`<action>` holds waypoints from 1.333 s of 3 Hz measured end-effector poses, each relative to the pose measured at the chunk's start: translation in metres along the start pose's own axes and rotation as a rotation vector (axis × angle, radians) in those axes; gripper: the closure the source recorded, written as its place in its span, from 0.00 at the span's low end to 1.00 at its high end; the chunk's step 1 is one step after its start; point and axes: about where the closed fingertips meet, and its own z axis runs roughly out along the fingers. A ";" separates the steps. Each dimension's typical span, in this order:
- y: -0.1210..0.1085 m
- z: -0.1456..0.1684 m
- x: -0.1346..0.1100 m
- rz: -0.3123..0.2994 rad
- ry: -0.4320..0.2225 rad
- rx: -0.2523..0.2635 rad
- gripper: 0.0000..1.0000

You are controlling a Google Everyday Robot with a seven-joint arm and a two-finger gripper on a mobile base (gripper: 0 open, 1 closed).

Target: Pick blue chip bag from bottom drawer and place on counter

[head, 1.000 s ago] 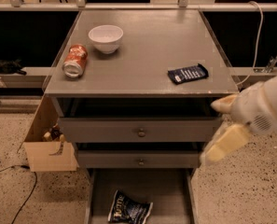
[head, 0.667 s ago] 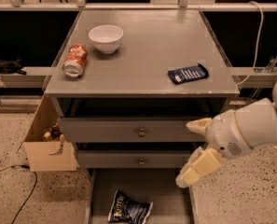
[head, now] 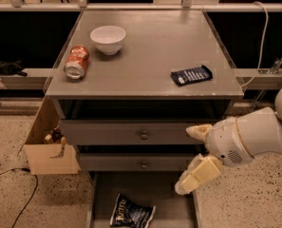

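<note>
The blue chip bag [head: 131, 213] lies crumpled on the floor of the bottom drawer [head: 171, 198], which is pulled open at the bottom of the view. The counter [head: 155, 46] is the grey top of the cabinet. My gripper [head: 184, 159] hangs in front of the cabinet's right side, level with the middle drawer, above and to the right of the bag. Its two cream fingers [head: 197, 175] are spread apart and hold nothing.
On the counter stand a white bowl [head: 108, 38], a tipped orange can [head: 77, 61] and a small flat dark-blue packet [head: 191, 75]. Two shut upper drawers with round knobs [head: 144, 135] are above the open one. An open cardboard box [head: 49, 148] stands left of the cabinet.
My arm has moved left and downward, from beside the cabinet's upper right corner to in front of the drawers. The chip bag has not moved.
</note>
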 end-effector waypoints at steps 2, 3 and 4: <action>0.018 0.093 0.059 0.182 -0.156 -0.032 0.00; 0.002 0.114 0.075 0.225 -0.175 0.018 0.00; 0.001 0.113 0.074 0.223 -0.174 0.022 0.00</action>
